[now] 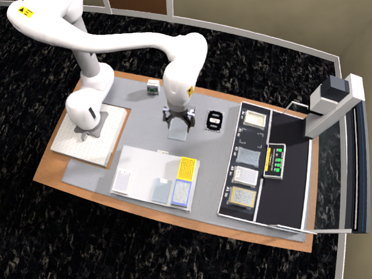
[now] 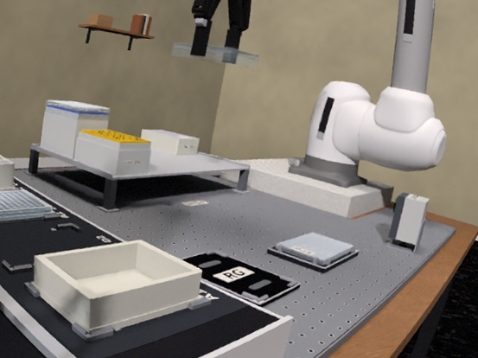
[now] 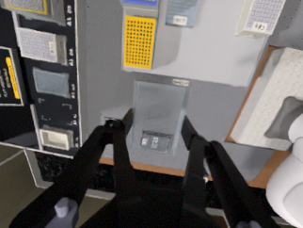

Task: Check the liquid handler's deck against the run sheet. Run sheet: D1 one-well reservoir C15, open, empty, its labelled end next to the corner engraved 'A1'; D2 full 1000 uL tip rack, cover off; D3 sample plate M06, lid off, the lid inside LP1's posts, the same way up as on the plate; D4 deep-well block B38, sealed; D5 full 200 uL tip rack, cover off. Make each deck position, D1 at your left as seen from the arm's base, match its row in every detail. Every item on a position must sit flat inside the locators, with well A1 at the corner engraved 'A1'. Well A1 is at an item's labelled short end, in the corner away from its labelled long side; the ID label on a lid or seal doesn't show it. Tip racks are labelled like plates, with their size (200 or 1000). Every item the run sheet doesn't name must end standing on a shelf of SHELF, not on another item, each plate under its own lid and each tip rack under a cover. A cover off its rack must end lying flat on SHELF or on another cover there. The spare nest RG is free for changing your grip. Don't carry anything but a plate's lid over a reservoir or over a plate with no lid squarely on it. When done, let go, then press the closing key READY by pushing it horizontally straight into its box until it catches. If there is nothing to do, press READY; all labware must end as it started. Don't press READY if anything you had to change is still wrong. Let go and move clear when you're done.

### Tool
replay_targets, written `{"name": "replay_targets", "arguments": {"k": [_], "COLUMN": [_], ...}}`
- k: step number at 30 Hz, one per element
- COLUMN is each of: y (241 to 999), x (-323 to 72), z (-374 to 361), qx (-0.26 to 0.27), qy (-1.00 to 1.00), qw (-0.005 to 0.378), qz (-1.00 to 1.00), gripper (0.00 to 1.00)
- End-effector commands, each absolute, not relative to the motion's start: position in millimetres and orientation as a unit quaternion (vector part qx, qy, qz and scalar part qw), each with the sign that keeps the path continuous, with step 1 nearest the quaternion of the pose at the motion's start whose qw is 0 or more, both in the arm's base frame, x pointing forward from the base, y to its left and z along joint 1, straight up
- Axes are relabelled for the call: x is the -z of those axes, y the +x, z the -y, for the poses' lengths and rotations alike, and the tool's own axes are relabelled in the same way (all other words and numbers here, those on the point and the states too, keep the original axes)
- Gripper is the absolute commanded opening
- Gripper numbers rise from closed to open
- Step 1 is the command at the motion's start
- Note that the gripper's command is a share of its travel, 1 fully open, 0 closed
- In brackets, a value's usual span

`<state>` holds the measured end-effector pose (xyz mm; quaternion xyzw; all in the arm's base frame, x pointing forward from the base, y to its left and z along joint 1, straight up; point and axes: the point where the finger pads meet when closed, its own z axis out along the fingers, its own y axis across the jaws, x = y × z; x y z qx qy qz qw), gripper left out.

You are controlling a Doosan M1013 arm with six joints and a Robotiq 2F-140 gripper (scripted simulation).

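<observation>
My gripper [image 1: 178, 126] [image 2: 214, 50] [image 3: 157, 118] is shut on a flat clear cover [image 1: 177, 135] [image 2: 246, 58] [image 3: 157, 101] and holds it level, high above the table between the shelf and the RG nest. Straight below it a labelled lid [image 2: 316, 247] lies in the LP1 nest. On the deck, a white open reservoir [image 1: 254, 118] [image 2: 91, 298] sits in D1, and D2 [image 1: 251, 136] is bare. A clear plate [image 1: 248, 157] is in D3, a white block [image 1: 246, 175] in D4, and a yellow-trimmed tip rack [image 1: 242, 196] in D5.
The shelf [image 1: 144, 162] [image 2: 196, 164] carries an uncovered yellow tip rack [image 1: 188, 167] [image 2: 113, 151] [image 3: 139, 41], a blue-trimmed rack [image 1: 181, 192] [image 2: 74, 128], a flat lid [image 1: 161, 190] and a white plate [image 1: 122, 180] [image 2: 170, 141]. The RG nest [image 1: 214, 117] [image 2: 235, 274] and the READY box [image 1: 152, 86] [image 2: 410, 220] stand near the back edge.
</observation>
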<state>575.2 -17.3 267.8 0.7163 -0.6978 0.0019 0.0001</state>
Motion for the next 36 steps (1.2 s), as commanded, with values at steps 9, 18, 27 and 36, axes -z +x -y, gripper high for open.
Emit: {"name": "replay_targets", "arguments": {"k": [9,18,27,36], "y": [623,668,703,743], "x": [-269,-269,-269,-269], "z": [18,19,19,20], "qx": [-0.002,-0.002,-0.002,-0.002], "qy": [0.716,0.716,0.716,0.716], "qw": [0.000,0.000,0.000,0.000], "qz": [0.698,0.698,0.698,0.698], "gripper": [0.10,0.10,0.10,0.10]}}
